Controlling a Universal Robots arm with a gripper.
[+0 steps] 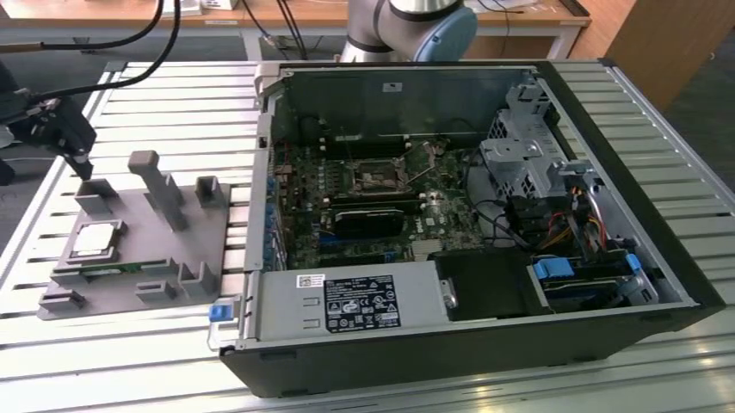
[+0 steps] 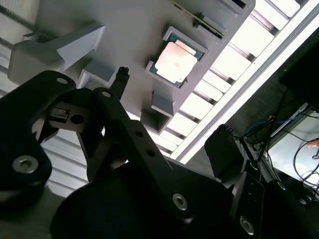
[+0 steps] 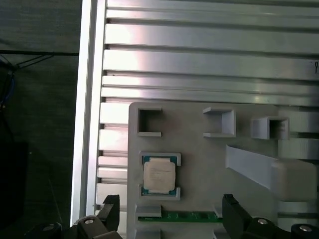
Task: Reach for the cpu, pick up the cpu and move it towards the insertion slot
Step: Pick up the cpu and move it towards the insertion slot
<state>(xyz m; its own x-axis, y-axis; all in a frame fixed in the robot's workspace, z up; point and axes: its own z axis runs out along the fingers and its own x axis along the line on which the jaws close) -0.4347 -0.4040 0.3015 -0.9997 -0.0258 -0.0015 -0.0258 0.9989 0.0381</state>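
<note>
My claw hangs released and empty over the far end of the grey holder plate. In the first wrist view its fingers are spread wider than the chip. The cpu lies flat in a shallow square pocket of that plate, at about five o'clock from the claw in the exterior view and clear of it. The insertion slot sits on the motherboard inside the open computer case, around two o'clock from the cpu and well apart.

I judge the step in hand to be the reach. To do it well I'd line the fingers up on two opposite edges of the chip, square to its sides, and descend level. I'd mind the pocket's raised corner walls and the tall post close by.

The cpu has a smooth, shiny metal lid over a thin greenish rim. It looks thin and probably slippery, so it wants a gentle, even squeeze. The plate looks like matte moulded plastic with boxy brackets. A narrow green strip lies just beside the pocket. The tabletop is ribbed aluminium slats.
</note>
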